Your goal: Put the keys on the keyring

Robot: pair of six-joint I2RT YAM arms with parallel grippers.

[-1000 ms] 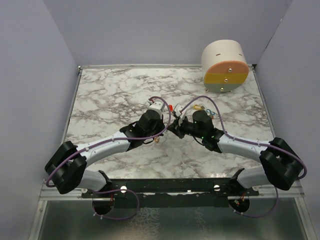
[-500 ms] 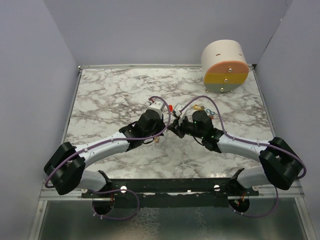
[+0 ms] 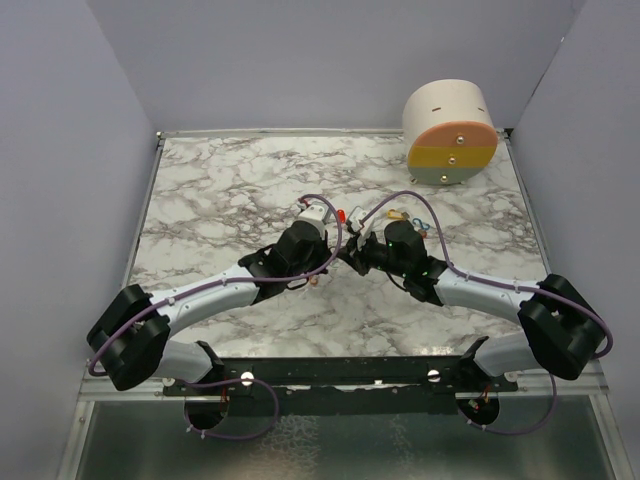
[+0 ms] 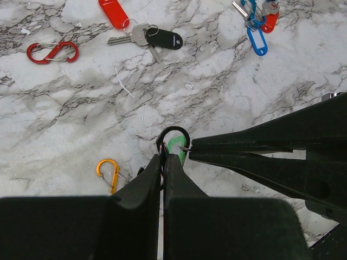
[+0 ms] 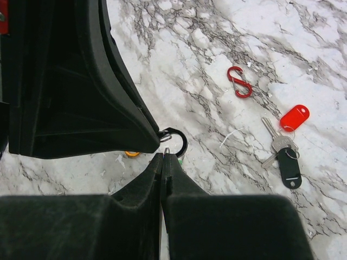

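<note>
One black keyring (image 4: pixel 173 129) with a green tag (image 4: pixel 174 146) hangs above mid-worktop (image 4: pixel 81 119), gripped by the closed left jaws. The right jaws, pressed together, touch its rim from 3 o'clock. There are two bunches: red-and-black-tagged keys (image 4: pixel 142 36) at 12 and a blue-tagged bunch (image 4: pixel 256 21) at 1. A red carabiner (image 4: pixel 52 52) lies at 10, an orange carabiner (image 4: pixel 108 172) at 8. Both arms have barely shifted since a second ago.
</note>
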